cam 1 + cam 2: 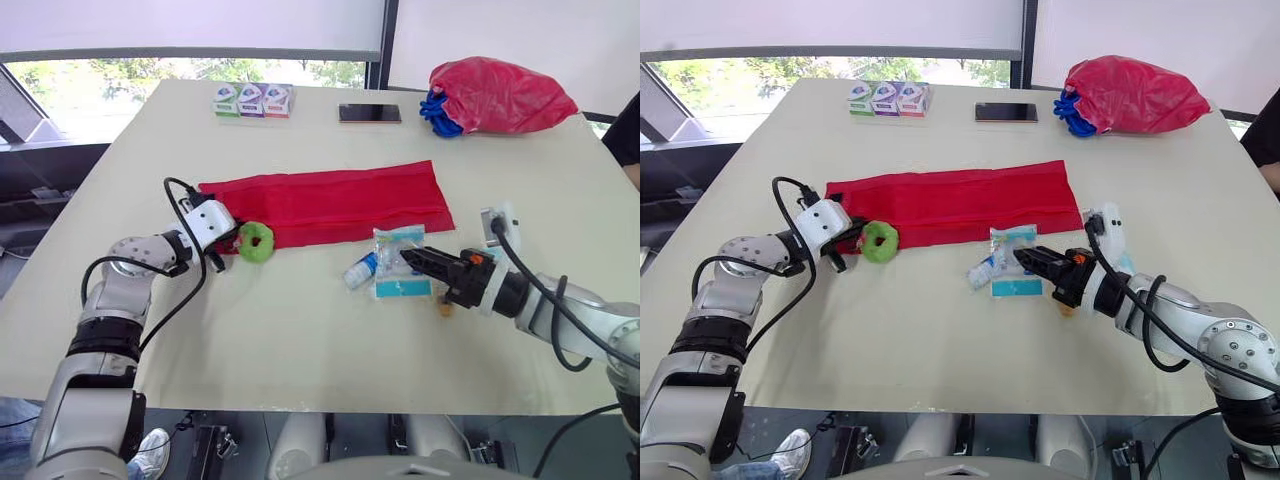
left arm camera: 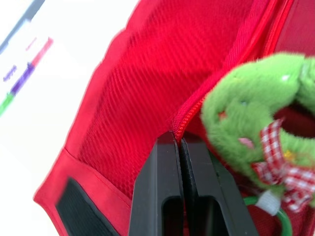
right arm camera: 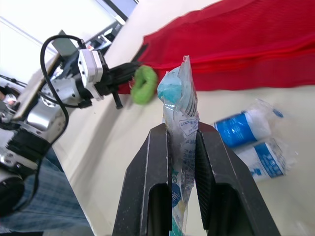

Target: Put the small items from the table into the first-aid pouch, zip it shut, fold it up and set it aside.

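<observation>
With 12 o'clock as the far edge of the worktop (image 1: 300, 330) from you, the red pouch (image 1: 330, 205) lies flat and unfolded across the middle, its long side running from 9 to 3.

Your left gripper (image 2: 179, 142) is at the pouch's 9 o'clock end. Its two fingers are pressed together on the zip edge, with red fabric caught at their tips. A fuzzy green ring (image 1: 255, 241) with a red checked ribbon lies just beside those fingers on their 3 o'clock side. It touches the near edge of the pouch.

Your right gripper (image 1: 410, 258) is at about 5 o'clock from the pouch's middle, just off its near edge. It is clamped on a clear packet (image 3: 179, 123) with something teal inside. The packet stands up between the fingers, which are only as far apart as the packet is thick.

Two wrapped blue-and-white rolls (image 3: 246, 125) lie on the worktop beside that gripper, close to the pouch's near edge and outside it. A small tan object (image 1: 403, 288) lies under the gripper.

Along the far edge, three small boxes (image 1: 252, 100) sit at 11 o'clock and a phone (image 1: 369, 113) at 12. At 1 o'clock there is a bulging red bag (image 1: 500, 95) with something blue at its mouth.
</observation>
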`<control>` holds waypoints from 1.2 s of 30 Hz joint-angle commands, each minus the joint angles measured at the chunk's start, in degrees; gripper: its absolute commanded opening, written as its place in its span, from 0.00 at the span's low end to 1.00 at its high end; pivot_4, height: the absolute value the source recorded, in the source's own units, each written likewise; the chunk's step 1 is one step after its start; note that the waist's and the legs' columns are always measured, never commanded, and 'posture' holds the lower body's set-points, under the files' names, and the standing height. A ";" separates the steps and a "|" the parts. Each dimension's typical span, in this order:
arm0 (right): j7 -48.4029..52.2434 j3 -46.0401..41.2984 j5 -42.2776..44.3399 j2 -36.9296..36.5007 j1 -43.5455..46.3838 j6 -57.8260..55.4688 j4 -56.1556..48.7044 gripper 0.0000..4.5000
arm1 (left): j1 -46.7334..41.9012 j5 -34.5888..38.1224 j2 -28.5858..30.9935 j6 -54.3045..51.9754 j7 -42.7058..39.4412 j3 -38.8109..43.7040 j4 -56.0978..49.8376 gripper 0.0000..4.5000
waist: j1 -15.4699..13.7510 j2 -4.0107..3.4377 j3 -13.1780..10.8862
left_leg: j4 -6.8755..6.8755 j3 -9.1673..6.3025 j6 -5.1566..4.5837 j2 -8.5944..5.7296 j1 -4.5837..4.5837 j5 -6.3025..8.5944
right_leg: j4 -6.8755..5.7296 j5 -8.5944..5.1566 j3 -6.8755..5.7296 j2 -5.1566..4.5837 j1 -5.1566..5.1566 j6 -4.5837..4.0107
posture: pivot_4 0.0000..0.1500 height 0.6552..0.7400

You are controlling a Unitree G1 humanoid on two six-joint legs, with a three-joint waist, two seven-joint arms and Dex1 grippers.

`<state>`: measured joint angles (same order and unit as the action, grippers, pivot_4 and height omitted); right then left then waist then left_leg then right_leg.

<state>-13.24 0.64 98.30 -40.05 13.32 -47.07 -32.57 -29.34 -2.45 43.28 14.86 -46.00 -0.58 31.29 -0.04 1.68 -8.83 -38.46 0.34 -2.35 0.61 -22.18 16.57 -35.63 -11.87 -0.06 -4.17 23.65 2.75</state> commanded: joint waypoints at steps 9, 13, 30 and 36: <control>-2.14 0.64 -0.77 4.01 1.25 1.80 -1.36 0.03 | -1.48 4.05 -4.85 -9.16 -3.38 -1.29 -17.60 0.01 | -0.02 0.00 0.00 | -0.01 -0.02 0.00 -0.04 -0.01 0.00 | 0.01 0.00 -0.23 0.09 -0.01 0.00 | 1.00 1.00; -5.35 2.84 -0.15 7.25 2.70 2.13 -0.57 0.03 | 0.37 7.31 -8.19 -15.21 -3.05 -1.22 -23.70 0.01 | 0.18 -0.01 0.00 | -0.02 -0.02 0.00 -0.07 0.01 0.00 | -0.04 0.00 -0.24 0.30 -0.01 0.01 | 1.00 1.00; -10.27 10.49 -5.08 21.89 14.19 -1.41 14.91 0.03 | 5.80 17.48 -10.04 -22.42 -10.46 0.22 -24.90 0.01 | 0.87 -0.05 -0.03 | -0.05 0.07 0.00 -0.10 0.14 -0.01 | -0.19 -0.01 -0.09 0.52 -0.02 0.02 | 1.00 1.00; -6.96 9.07 -10.77 26.55 17.22 -2.93 22.65 0.03 | 6.02 18.95 -10.57 -22.89 -10.97 1.78 -23.71 0.01 | 0.72 -0.06 -0.03 | -0.02 0.02 0.00 -0.10 0.14 -0.01 | -0.21 -0.01 -0.11 0.53 -0.02 0.01 | 1.00 1.00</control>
<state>-21.75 11.86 87.93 -13.50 28.91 -49.77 -9.61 -22.67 15.37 32.24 -8.89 -56.61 -0.49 8.02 0.67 1.62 -8.86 -38.48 0.36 -2.35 0.50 -22.06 16.56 -35.84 -11.87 -0.17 -3.64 23.63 2.76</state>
